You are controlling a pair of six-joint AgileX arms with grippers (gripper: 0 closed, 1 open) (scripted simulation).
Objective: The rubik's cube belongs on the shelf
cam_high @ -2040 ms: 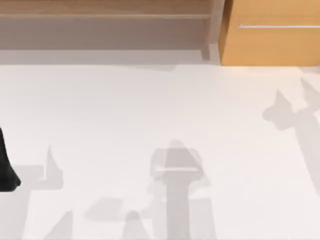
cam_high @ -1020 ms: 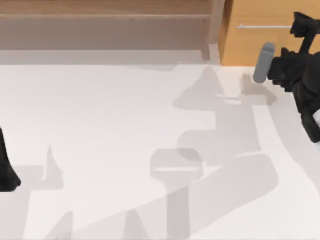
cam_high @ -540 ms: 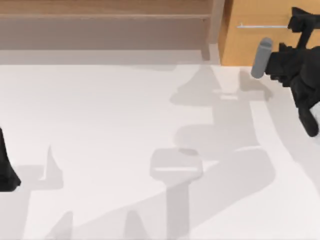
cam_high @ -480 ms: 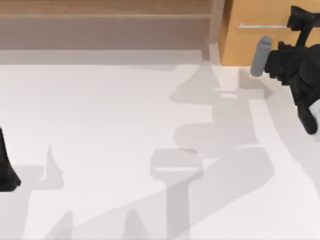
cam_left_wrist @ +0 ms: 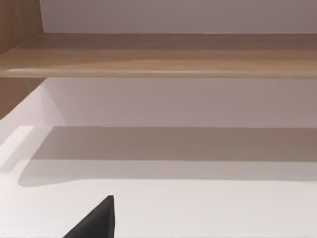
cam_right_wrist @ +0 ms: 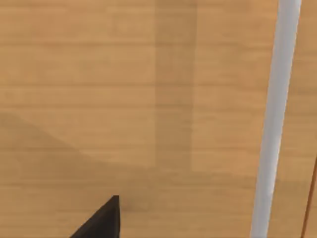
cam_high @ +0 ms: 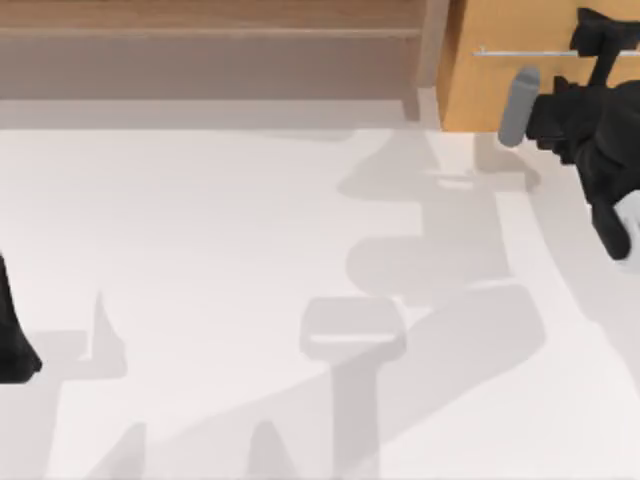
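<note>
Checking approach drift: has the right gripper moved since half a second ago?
Yes. The right gripper has crept toward the top view's top-left, closer to the cabinet's silver handle.

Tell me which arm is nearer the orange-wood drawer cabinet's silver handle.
Right. The right arm's end effector is at the silver handle of the orange-wood drawer cabinet; the left arm sits at the table's left edge.
</note>
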